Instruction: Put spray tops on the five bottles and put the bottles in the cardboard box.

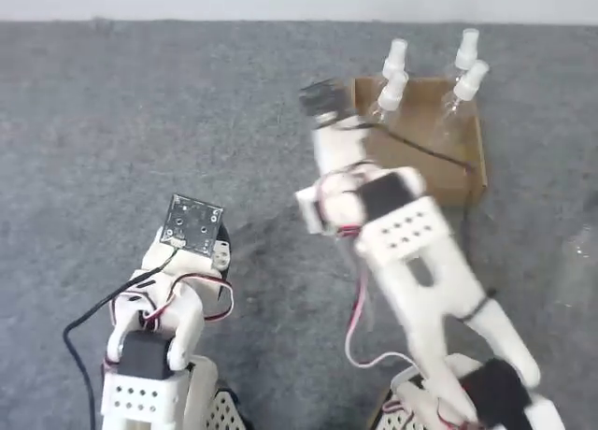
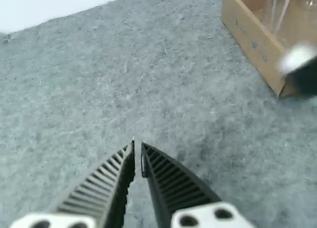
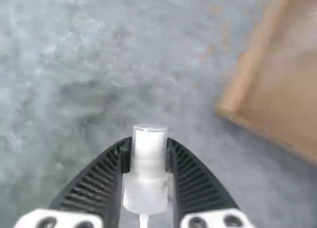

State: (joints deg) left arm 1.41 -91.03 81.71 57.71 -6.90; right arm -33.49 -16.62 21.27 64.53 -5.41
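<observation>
Cardboard box [image 1: 478, 154] holds four upright bottles [image 1: 391, 92] with sprayers fitted. Just outside the box's left wall, the right gripper [image 3: 148, 141] clamps a white spray top [image 3: 147, 161]. Well left of the box, the left gripper [image 2: 137, 144] sits pinched nearly closed, gripping nothing

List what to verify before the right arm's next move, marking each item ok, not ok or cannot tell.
1. Right hand shut on the white plastic spray top: ok.
2. Bottle attached beneath that top: cannot tell.
3. Four clear spray-topped bottles standing in the brown cardboard box: ok.
4. Bare floor free in the box's near part: ok.
5. Left hand shut, empty, over grey felt, apart from the box: ok.
</observation>
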